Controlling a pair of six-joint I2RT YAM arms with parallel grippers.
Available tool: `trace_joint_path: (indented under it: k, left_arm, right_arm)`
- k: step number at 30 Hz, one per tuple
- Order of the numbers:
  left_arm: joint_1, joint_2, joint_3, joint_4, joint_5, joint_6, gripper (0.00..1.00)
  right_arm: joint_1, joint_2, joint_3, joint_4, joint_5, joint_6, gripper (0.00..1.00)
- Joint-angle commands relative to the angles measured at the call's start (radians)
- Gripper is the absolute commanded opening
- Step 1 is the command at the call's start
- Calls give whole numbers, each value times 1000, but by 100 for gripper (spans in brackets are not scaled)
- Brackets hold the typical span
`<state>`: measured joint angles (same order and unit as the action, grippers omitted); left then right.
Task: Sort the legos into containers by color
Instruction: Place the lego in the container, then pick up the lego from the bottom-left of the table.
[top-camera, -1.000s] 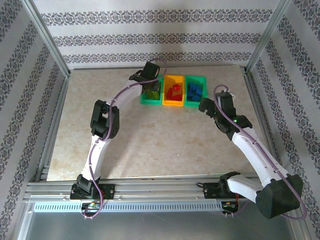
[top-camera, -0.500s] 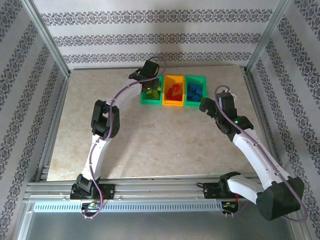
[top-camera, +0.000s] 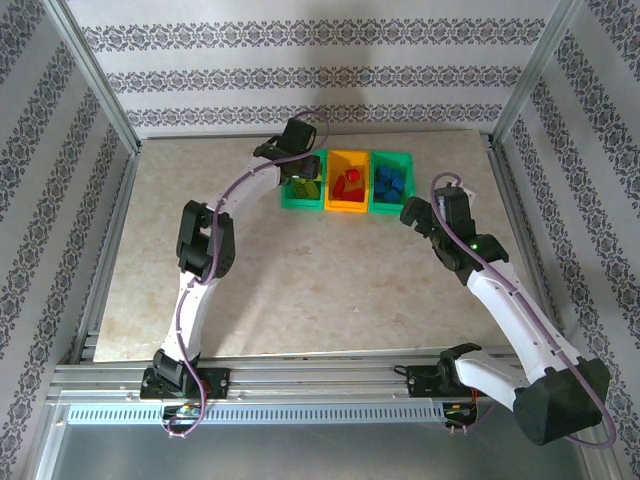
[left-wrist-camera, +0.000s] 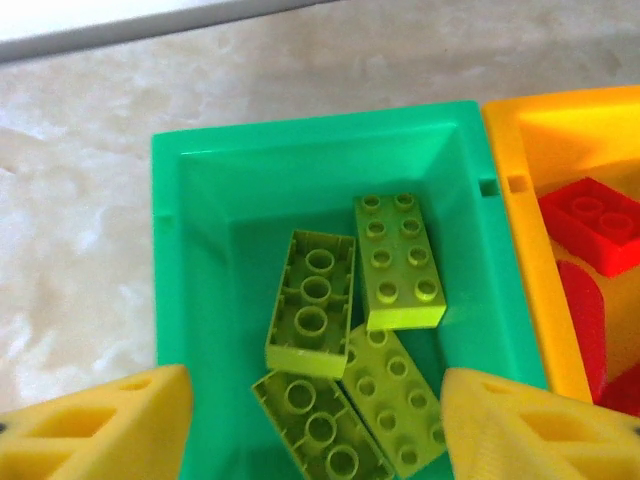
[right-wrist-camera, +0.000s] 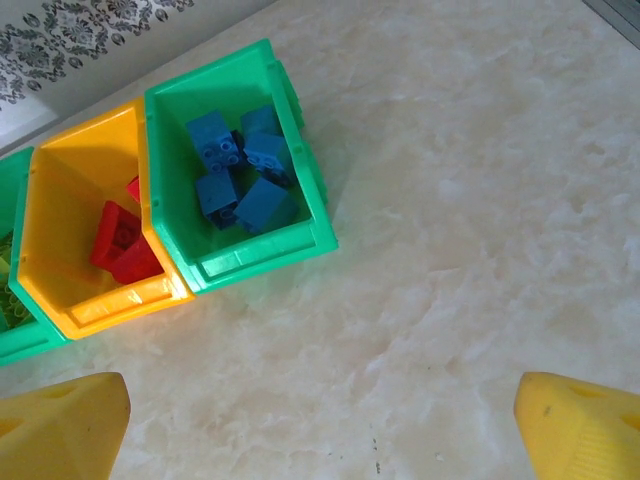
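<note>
Three containers stand in a row at the back of the table: a left green bin (top-camera: 301, 204), an orange-yellow bin (top-camera: 347, 208) and a right green bin (top-camera: 391, 209). My left gripper (top-camera: 300, 168) (left-wrist-camera: 315, 430) hovers over the left green bin (left-wrist-camera: 300, 128), open and holding nothing. Several lime legos (left-wrist-camera: 400, 260) lie in that bin below its yellow fingers (left-wrist-camera: 95, 425). Red legos (left-wrist-camera: 595, 225) (right-wrist-camera: 118, 240) sit in the orange-yellow bin (right-wrist-camera: 110, 302). Blue legos (right-wrist-camera: 240, 170) fill the right green bin (right-wrist-camera: 262, 255). My right gripper (top-camera: 412, 214) (right-wrist-camera: 320, 430) stands open over bare table, near-right of the bins.
The marble tabletop (top-camera: 320, 290) stretches in front of the bins. Metal frame posts (top-camera: 95, 75) and patterned walls enclose the table on three sides. The back wall edge (left-wrist-camera: 150, 30) runs close behind the left bin.
My left gripper's jaws have opened above the left green bin and its wrist has shifted slightly back. The right arm has hardly moved.
</note>
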<state>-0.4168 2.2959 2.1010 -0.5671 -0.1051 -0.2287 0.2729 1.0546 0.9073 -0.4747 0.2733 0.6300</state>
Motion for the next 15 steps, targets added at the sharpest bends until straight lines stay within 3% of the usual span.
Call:
trace_joint_path:
  k: [1, 6, 12, 15]
  left_arm:
    - [16, -182, -102, 44, 4, -16, 76]
    - [19, -391, -351, 106, -29, -34, 98]
    - [46, -655, -703, 157, -94, -89, 100]
    - [91, -770, -874, 164, -54, -143, 100]
  right_arm:
    - [11, -20, -24, -2, 30, -3, 98]
    - [11, -27, -33, 1, 38, 2, 98]
    - [12, -19, -36, 1, 33, 12, 98]
    - [12, -19, -43, 2, 35, 20, 98]
